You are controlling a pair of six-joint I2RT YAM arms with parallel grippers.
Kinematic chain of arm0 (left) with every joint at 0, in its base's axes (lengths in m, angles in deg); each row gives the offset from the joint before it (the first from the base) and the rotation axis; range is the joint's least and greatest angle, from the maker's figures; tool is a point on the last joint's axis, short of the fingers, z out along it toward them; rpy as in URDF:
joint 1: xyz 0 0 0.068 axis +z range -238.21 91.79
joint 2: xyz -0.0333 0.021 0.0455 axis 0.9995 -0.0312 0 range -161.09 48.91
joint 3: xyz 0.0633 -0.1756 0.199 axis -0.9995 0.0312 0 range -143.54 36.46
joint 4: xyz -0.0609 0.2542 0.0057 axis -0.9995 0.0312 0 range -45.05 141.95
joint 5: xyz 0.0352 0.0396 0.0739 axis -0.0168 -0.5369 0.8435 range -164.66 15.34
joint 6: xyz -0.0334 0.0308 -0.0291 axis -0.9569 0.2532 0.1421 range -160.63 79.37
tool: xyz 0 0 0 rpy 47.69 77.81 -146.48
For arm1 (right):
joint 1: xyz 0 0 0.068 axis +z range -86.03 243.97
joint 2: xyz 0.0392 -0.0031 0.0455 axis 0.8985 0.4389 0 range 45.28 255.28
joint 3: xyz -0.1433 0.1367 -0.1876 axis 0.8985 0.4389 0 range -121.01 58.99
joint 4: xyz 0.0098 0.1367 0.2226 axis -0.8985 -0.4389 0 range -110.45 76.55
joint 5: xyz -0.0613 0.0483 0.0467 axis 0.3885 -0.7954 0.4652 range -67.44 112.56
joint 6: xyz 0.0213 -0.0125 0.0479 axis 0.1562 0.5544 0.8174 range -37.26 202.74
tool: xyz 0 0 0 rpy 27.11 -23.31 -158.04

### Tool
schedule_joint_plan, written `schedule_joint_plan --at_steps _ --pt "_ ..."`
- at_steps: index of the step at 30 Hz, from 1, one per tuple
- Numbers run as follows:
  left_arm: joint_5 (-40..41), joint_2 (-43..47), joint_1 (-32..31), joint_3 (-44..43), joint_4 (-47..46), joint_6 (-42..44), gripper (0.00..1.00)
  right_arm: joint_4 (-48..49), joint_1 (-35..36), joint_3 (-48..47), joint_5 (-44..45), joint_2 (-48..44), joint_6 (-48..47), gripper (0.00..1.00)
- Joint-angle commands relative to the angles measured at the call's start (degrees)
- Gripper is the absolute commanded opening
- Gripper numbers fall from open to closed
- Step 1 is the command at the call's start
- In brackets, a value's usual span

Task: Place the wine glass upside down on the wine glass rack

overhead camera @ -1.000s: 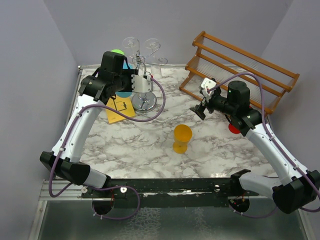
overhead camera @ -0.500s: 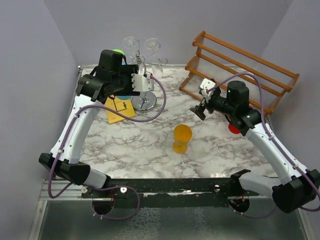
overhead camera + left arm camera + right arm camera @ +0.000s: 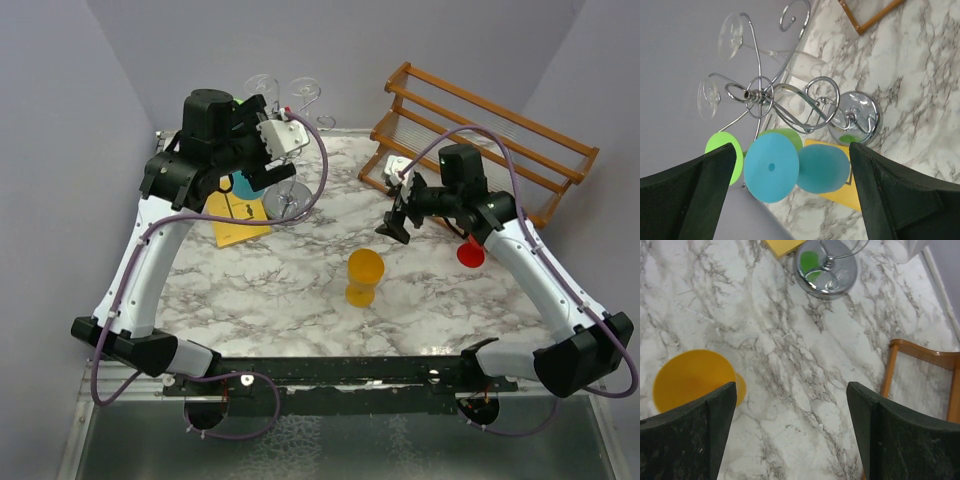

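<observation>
The left fingers (image 3: 695, 195) have sprung wide apart over the last second, and the left arm has lifted back from the shiny chrome wire wine glass rack (image 3: 858, 111). The opaque blue plastic wine glass (image 3: 771, 167) is left hanging upside down among the rack's curled scroll arms, its flat round foot uppermost and its bowl toward the mirror-bright disc base. I judge this glass placed and let go. A lime-green plastic wine glass (image 3: 722, 141) and thin clear wine glasses (image 3: 732, 35) hang on the same rack. The right fingers (image 3: 685, 435), spread and empty, hover over the grey-veined white marble-look table (image 3: 805, 390). They are near a matte yellow wine glass (image 3: 692, 377) that stands well apart from the rack.
</observation>
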Motion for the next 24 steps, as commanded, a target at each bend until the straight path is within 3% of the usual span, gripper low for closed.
schedule_joint_plan --at_steps 1,10,16,24 --pt "-1.4 3.5 -0.1 1.9 -10.4 -18.1 0.99 -12.6 3.1 -3.1 -1.8 1.1 -4.2 0.89" --pt "8.1 5.1 1.0 4.5 -15.2 -23.4 0.99 -16.8 7.7 -3.7 3.9 4.3 -3.7 0.79" --pt "9.2 6.5 1.6 6.4 -16.3 -23.0 0.99 -17.6 10.2 -5.0 8.7 7.5 -2.7 0.73" --pt "10.7 7.5 1.6 7.0 -16.4 -22.0 0.99 -18.0 14.7 -7.2 13.7 12.4 -0.9 0.51"
